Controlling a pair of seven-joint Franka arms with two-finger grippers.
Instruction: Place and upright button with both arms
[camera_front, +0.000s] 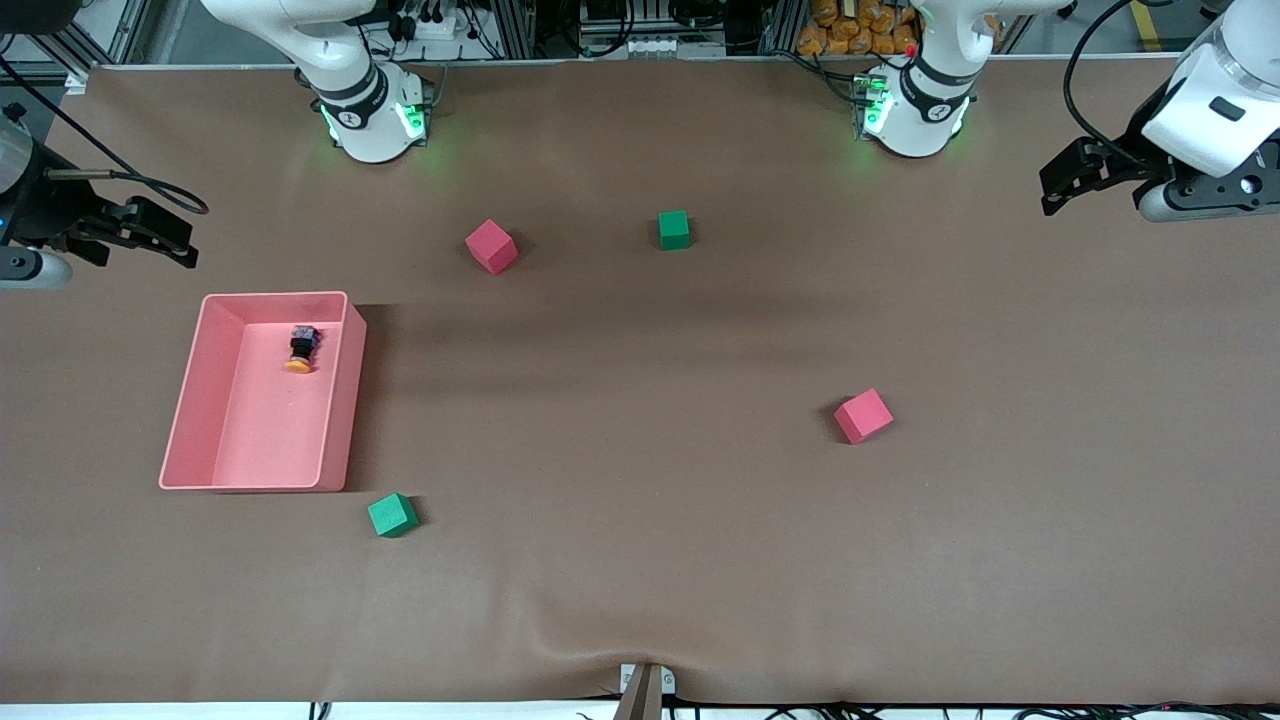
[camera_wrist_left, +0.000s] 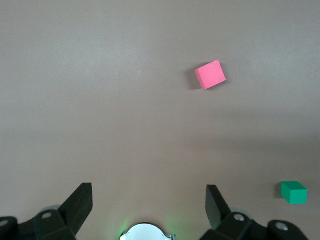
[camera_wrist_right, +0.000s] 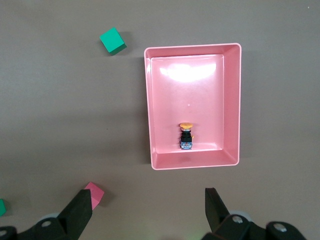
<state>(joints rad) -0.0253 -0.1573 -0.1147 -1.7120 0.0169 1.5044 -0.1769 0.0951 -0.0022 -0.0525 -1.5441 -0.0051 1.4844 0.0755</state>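
Note:
The button (camera_front: 300, 348) has an orange cap and a black body. It lies on its side in the pink tray (camera_front: 338, 420), in the part farther from the front camera, cap pointing toward that camera. It also shows in the right wrist view (camera_wrist_right: 186, 136). My right gripper (camera_front: 172, 240) is open and empty, held up beside the tray at the right arm's end of the table; its jaws (camera_wrist_right: 148, 195) hang over bare cloth near the tray's rim (camera_wrist_right: 195, 46). My left gripper (camera_front: 1055, 190) is open and empty, up at the left arm's end (camera_wrist_left: 148, 192).
Loose foam cubes lie on the brown cloth: a red cube (camera_front: 491, 246) and a green cube (camera_front: 674, 229) near the bases, a red cube (camera_front: 863, 415) toward the left arm's end, and a green cube (camera_front: 392, 515) nearer the camera than the tray.

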